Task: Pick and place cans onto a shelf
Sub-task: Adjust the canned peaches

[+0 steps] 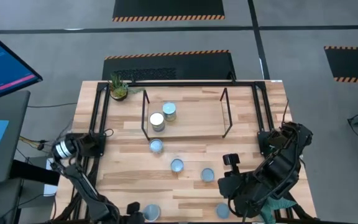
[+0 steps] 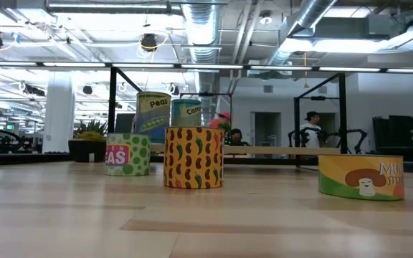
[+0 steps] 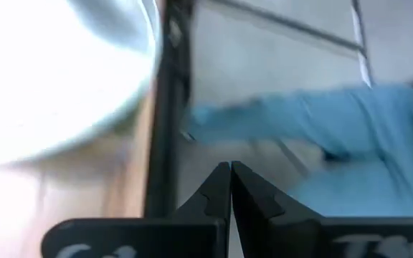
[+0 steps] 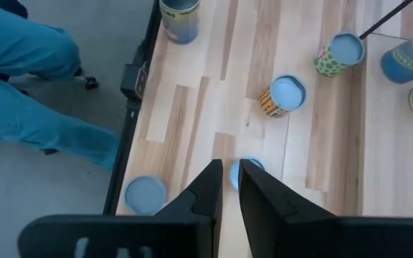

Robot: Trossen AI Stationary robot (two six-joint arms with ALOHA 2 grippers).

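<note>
High view: at the counter's (image 1: 135,186) near edge, the left gripper (image 3: 229,188) is moving beside one can (image 1: 151,213), fingers (image 3: 208,197) pressed together on nothing. The right gripper (image 4: 226,188) is held over the near right part, fingers (image 4: 261,193) narrowed to a slit and empty, with a can (image 4: 244,172) partly hidden just beyond the tips. Another can (image 1: 222,211) sits at the near edge. Three more cans (image 1: 177,165) lie mid-counter. Farther back, the shelf (image 1: 188,118) carries two cans (image 1: 157,121) at its left end. A near-edge can is judged likely to be knocked off the counter if approached with narrowed fingers.
</note>
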